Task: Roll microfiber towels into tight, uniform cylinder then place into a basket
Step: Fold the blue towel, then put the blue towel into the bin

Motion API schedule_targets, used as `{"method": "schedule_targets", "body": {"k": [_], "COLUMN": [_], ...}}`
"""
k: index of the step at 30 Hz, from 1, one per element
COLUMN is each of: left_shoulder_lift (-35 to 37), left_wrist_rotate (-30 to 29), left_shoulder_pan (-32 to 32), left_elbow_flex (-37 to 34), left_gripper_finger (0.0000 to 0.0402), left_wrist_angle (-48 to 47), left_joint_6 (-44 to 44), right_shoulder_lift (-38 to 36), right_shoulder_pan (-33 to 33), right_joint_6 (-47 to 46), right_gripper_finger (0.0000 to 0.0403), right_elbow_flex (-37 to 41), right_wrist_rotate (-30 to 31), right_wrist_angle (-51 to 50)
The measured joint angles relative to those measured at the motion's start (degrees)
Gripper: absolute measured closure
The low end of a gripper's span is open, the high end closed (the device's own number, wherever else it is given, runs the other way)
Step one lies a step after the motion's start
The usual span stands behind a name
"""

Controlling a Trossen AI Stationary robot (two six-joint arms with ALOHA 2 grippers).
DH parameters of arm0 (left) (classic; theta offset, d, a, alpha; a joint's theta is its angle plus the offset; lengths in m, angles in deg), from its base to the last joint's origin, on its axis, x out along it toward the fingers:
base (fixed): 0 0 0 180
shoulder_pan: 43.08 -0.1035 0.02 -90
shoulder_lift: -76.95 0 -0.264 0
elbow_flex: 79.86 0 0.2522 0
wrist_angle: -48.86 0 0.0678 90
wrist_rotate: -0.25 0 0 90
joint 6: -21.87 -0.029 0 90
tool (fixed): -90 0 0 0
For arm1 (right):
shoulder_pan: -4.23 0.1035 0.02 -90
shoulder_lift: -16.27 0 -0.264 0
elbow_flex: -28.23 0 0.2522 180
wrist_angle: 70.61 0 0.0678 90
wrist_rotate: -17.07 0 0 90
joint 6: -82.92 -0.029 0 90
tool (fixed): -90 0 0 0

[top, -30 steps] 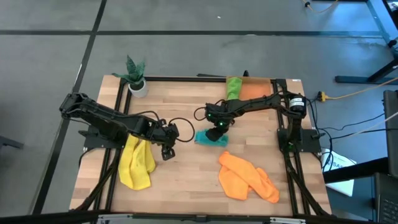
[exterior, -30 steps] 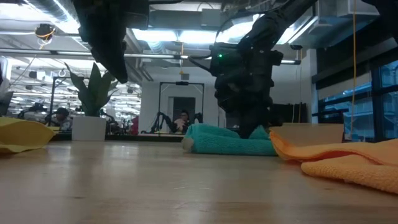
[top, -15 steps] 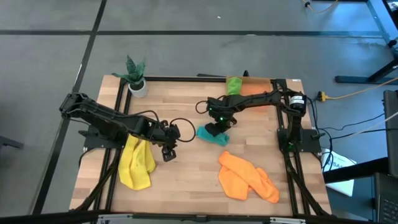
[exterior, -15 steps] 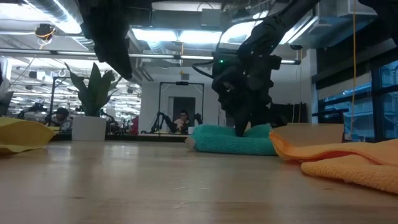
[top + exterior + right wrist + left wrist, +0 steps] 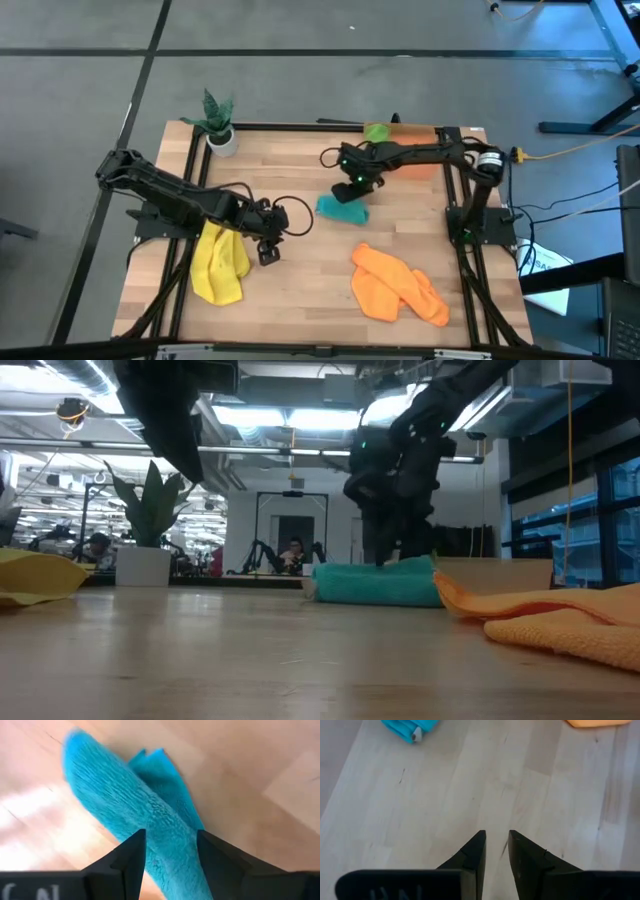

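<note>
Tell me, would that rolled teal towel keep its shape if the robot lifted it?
Probably only partly. The teal towel looks soft and fuzzy, so it would likely sag at the ends. A loose corner sticks out of the roll in the right wrist view, so it may unroll. It lies fairly flat, so rolling away seems unlikely.

In the high view the right arm covers much of the green towel (image 5: 376, 131) and the orange basket (image 5: 418, 133), so whether that towel lies inside the basket cannot be told. The left arm overlaps the upper part of the yellow towel (image 5: 218, 268). In the right wrist view the teal towel (image 5: 131, 814) blurs at its far end and runs out between the fingers (image 5: 126, 857) at the picture's edge.
</note>
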Motion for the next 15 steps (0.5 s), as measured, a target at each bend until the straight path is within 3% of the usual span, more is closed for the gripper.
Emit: {"method": "schedule_targets", "body": {"k": [8, 15], "left_shoulder_lift": [0.0, 0.0], "left_wrist_rotate": [0.0, 0.0], "left_shoulder_pan": [0.17, 0.13], "left_elbow_flex": [0.0, 0.0], "left_gripper_finger": [0.033, 0.033], "left_wrist_angle": [0.02, 0.27], "left_joint_6": [0.0, -0.07], "right_shoulder_lift": [-8.04, -12.35], "right_shoulder_pan": [0.52, 6.78], "right_joint_6": [-0.43, 18.06], "right_gripper_finger": [0.0225, 0.0225], "right_elbow_flex": [0.0, 0.0], "right_wrist_rotate": [7.05, 6.95], "right_wrist_angle": [0.13, 5.62]}}
